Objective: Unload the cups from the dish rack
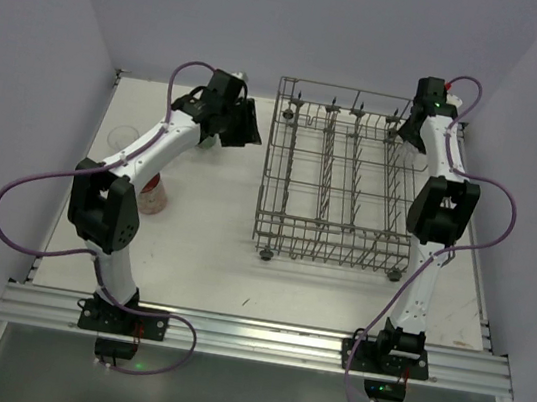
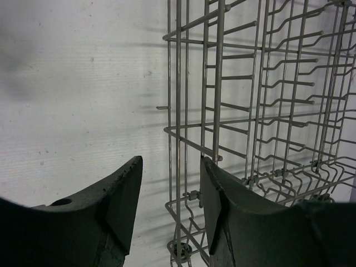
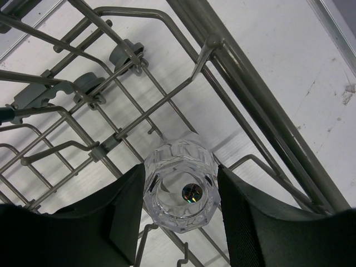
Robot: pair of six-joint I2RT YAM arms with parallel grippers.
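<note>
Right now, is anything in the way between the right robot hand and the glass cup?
No. The clear glass tumbler sits between the jaws of the right gripper, with nothing visible in the gap. Only dish rack wires stand close around it.

No writing can be read in any view.
The dish rack (image 1: 329, 238) and the white counter (image 1: 200, 252) bear no letters or numbers that can be made out. A small shiny round spot in the base of the clear glass tumbler (image 3: 179, 192) is too small to read.

Table (image 1: 202, 252) open beside dish rack (image 1: 323, 242), wires (image 3: 167, 101) (close-set) ringing glass tumbler (image 3: 179, 189)
</note>
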